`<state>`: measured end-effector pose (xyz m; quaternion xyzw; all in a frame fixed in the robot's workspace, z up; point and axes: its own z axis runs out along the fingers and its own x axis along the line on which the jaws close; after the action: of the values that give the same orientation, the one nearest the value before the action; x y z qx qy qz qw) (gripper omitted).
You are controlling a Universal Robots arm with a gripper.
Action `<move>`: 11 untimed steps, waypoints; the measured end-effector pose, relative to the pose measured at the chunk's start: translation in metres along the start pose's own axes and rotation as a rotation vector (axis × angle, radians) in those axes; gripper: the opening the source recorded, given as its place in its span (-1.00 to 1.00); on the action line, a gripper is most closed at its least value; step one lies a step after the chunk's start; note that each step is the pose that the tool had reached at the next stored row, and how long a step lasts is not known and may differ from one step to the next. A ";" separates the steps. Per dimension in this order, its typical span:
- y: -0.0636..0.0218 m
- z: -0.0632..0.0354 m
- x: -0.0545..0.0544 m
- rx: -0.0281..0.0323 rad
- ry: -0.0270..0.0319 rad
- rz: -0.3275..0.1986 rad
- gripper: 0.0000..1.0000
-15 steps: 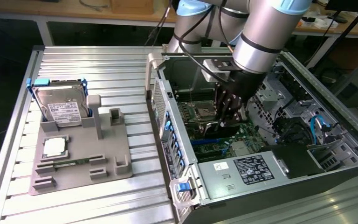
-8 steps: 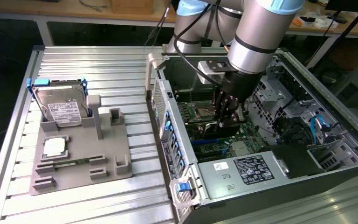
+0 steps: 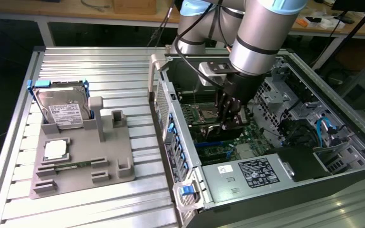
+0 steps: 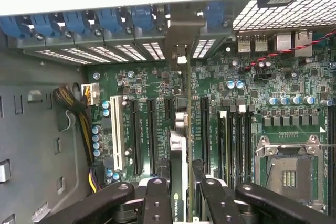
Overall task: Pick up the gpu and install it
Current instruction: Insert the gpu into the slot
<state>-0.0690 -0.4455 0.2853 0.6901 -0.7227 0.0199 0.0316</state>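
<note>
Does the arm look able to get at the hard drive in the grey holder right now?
Probably not. The tool is down inside the computer case, shut on the gpu, and the hard drive stands outside in the grey holder, beyond the case's perforated wall.

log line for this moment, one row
phase: install | gripper: shut on gpu | gpu: edge-on over motherboard slots, inside pc case | seated: cannot tell

Exterior view: high, angled down over table (image 3: 106, 199), open case (image 3: 160, 102). Wrist view: close on motherboard (image 4: 152, 82), shared by both.
</note>
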 end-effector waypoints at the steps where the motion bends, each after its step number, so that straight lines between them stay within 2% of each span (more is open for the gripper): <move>1: 0.0000 0.0006 0.000 0.0001 -0.0004 0.000 -0.47; 11: 0.0004 0.0060 0.000 -0.0002 -0.0071 0.000 -0.47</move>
<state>-0.0695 -0.4454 0.2793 0.6902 -0.7228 0.0174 0.0290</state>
